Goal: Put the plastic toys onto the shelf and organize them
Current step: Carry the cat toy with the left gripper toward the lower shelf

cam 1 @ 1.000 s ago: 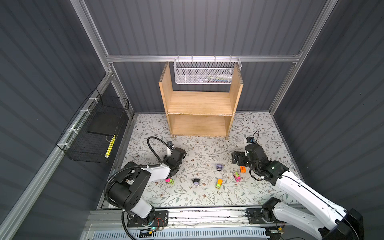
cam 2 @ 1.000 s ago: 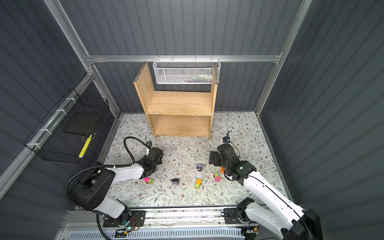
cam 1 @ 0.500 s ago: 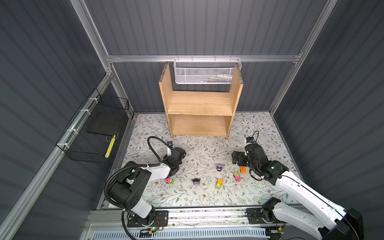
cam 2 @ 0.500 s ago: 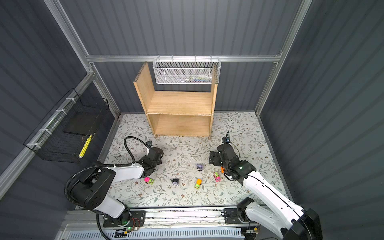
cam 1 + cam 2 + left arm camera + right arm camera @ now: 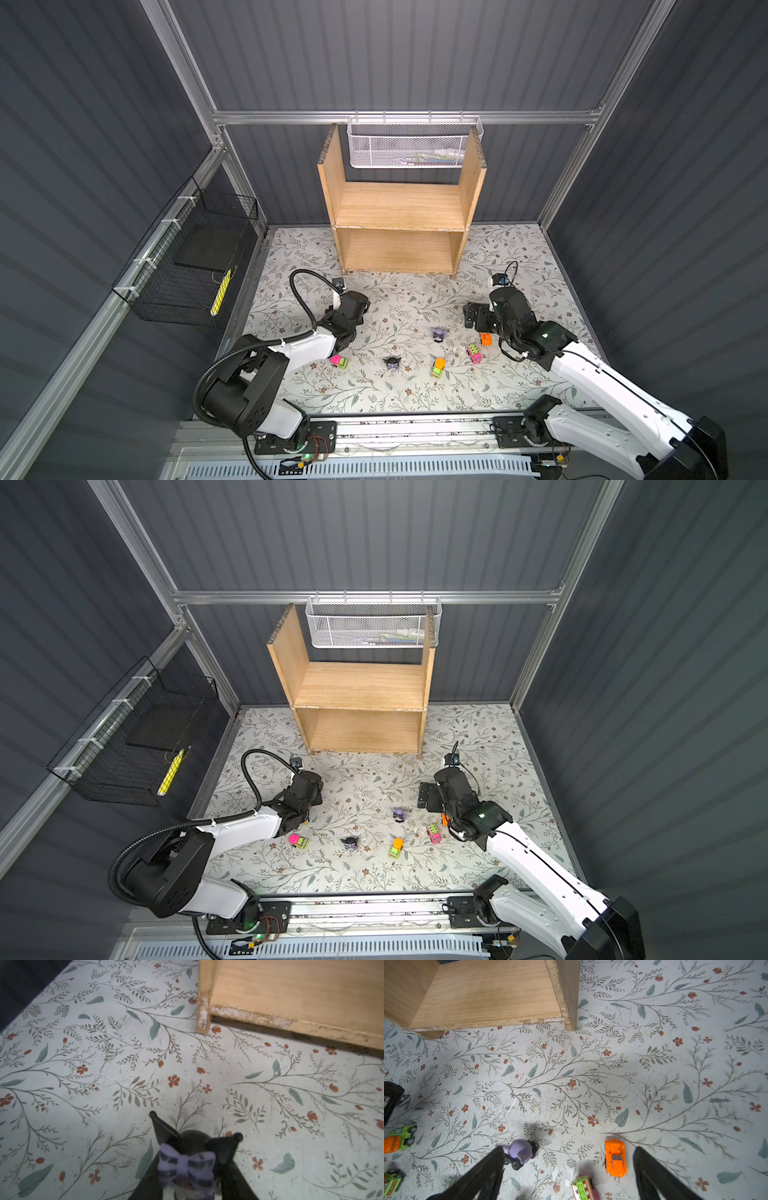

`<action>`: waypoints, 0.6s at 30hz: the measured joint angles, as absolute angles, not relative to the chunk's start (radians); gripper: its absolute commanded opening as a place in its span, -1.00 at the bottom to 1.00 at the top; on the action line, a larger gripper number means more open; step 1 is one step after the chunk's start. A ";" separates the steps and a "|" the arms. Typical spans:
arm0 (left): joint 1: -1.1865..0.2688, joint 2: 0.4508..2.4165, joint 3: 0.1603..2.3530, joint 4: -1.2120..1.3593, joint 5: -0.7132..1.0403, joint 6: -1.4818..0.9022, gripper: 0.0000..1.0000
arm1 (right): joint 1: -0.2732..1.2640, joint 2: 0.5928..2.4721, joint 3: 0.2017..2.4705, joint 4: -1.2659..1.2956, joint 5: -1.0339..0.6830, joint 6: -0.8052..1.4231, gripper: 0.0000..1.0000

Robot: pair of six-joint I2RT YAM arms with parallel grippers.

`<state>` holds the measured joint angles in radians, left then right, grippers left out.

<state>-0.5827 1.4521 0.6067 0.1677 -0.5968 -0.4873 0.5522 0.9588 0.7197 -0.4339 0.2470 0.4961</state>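
Left claw (image 5: 188, 1182): pressed in on one purple-and-black figurine (image 5: 185, 1164), pinched at the bottom centre of the left wrist frame with its bow and pointed ears toward the camera. How much of the body sits between the pads is hidden. Beneath and around it: floral mat (image 5: 104, 1064), with no other toy in that frame. Upper right of that frame: the shelf (image 5: 291, 991), showing its chipped lower front edge and the foot of one side panel. Right claw (image 5: 569, 1150): spread wide, holding nothing, low over the mat. An orange car (image 5: 615, 1157) lies between its fingers, and a second figurine (image 5: 520, 1152) stands just beside one finger. In a top view, lower centre: further toys loose on the mat, among them a pink-and-green car (image 5: 339, 361) and a third figurine (image 5: 392, 363). No toy is seen on either tier of the shelf. Hazards, as judged: the small rounded toy may twist or slip from the pinch in transit; its ears may catch the shelf's edge on entry; the right claw, if lowered for the car, may knock the neighbouring figurine.
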 measured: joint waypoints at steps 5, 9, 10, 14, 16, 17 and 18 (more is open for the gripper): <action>-0.583 1.433 0.607 0.243 -0.586 -0.430 -0.49 | 0.553 0.962 0.731 -0.434 0.247 0.491 0.90; -0.583 1.457 0.620 0.312 -0.583 -0.374 -0.49 | 0.552 0.971 0.735 -0.429 0.247 0.489 0.90; -0.583 1.474 0.633 0.326 -0.583 -0.360 -0.49 | 0.552 0.972 0.735 -0.427 0.247 0.489 0.90; -0.582 1.565 0.720 0.377 -0.583 -0.304 -0.49 | 0.552 0.972 0.736 -0.427 0.248 0.489 0.90; -0.579 1.600 0.761 0.402 -0.579 -0.284 -0.49 | 0.553 0.972 0.736 -0.426 0.248 0.488 0.90; -0.575 1.617 0.783 0.412 -0.577 -0.274 -0.50 | 0.552 0.972 0.736 -0.426 0.249 0.488 0.90; -0.572 1.631 0.802 0.421 -0.575 -0.267 -0.49 | 0.552 0.973 0.736 -0.426 0.251 0.488 0.90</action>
